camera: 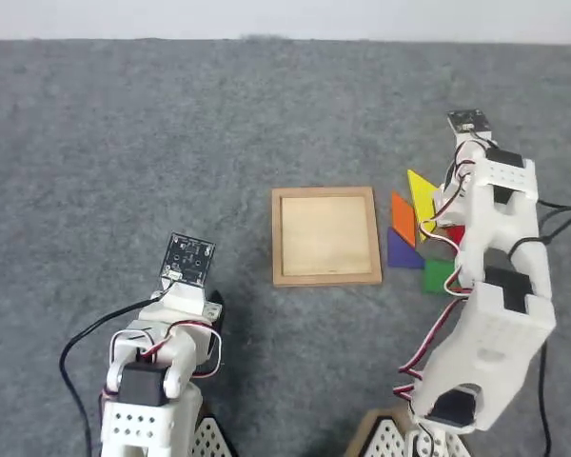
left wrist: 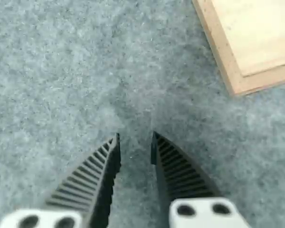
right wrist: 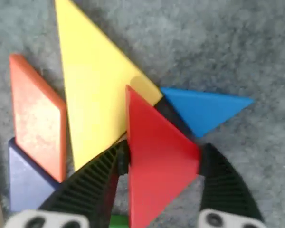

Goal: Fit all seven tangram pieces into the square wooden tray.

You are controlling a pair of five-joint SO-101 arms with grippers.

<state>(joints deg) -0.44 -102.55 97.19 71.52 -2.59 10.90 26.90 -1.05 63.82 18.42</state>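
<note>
The square wooden tray (camera: 278,236) lies mid-table with nothing in it; its corner (left wrist: 237,71) shows in the left wrist view. Right of it lie the yellow triangle (camera: 421,190), orange parallelogram (camera: 402,217), purple piece (camera: 400,251) and green piece (camera: 438,276). My right gripper (right wrist: 161,159) is over this cluster, shut on the red triangle (right wrist: 154,156), which overlaps the yellow triangle (right wrist: 92,99). A blue triangle (right wrist: 202,108), the orange piece (right wrist: 38,118) and the purple piece (right wrist: 23,178) lie around it. My left gripper (left wrist: 134,142) hovers over bare carpet left of the tray, fingers slightly apart, holding nothing.
Grey carpet (camera: 124,143) covers the table, with wide free room at the left and back. The right arm's white body (camera: 495,314) stands over the pieces and hides part of them. The left arm's base (camera: 157,390) sits at the front left.
</note>
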